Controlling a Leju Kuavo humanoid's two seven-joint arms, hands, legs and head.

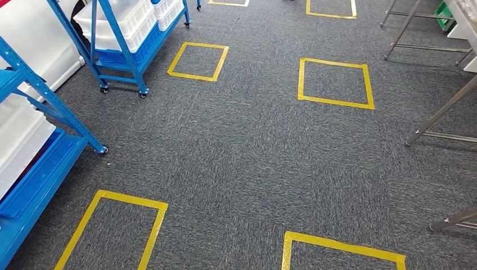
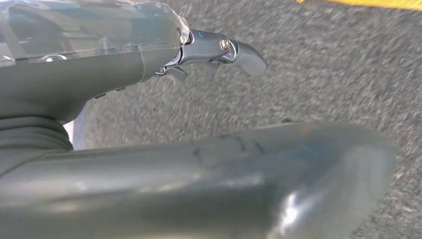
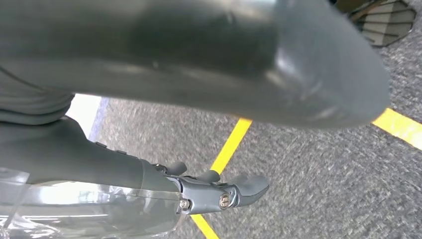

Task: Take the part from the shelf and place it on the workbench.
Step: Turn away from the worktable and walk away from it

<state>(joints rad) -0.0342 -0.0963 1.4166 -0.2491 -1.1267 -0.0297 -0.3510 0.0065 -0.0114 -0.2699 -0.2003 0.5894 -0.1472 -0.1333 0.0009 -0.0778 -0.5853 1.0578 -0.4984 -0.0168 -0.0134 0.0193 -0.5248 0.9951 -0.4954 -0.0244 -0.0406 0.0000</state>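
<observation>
Head view: grey carpet [image 1: 247, 163] underfoot, six yellow tape squares [image 1: 336, 83] marked on it, two blue shelves [image 1: 121, 53] with white bins left, steel table legs [image 1: 439, 115] right; I can't tell where the part is. Left wrist: left hand [image 2: 209, 124] hangs empty, fingers apart. Right wrist: right hand [image 3: 224, 124] likewise released, over yellow tape [image 3: 226, 149].

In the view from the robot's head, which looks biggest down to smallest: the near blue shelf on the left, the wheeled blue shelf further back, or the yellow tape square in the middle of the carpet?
As they look in the head view:
1. Near blue shelf, cut off by the edge, so its true size is unsure.
2. Wheeled blue shelf, also cropped.
3. Yellow tape square.
Nearness to the camera inflates the first.
</observation>
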